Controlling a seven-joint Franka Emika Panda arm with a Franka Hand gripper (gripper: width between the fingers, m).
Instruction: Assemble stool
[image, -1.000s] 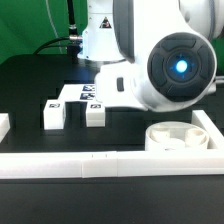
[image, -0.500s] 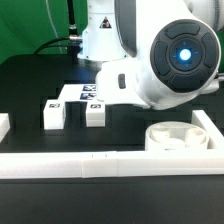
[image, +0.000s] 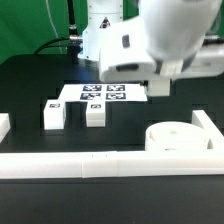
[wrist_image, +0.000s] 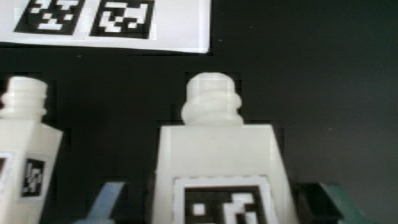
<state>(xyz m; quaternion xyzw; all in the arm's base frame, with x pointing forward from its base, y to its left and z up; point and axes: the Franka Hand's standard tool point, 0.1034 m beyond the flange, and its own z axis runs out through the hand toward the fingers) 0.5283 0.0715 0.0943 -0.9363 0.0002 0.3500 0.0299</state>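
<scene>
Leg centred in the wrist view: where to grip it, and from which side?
Probably the leg by its blocky body, across its two flat long sides, coming from above: the tagged face points at the camera, while the peg end is narrow and rounded. The neighbouring leg lies apart, leaving room.

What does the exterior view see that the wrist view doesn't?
Only the exterior view shows the round seat, the long white rails and the robot's arm. Only the wrist view shows the fingertips, standing apart with a leg between them in the picture, and that leg's knobbly peg. Both show at least one leg lying on the black table, with the marker board just past it.
</scene>
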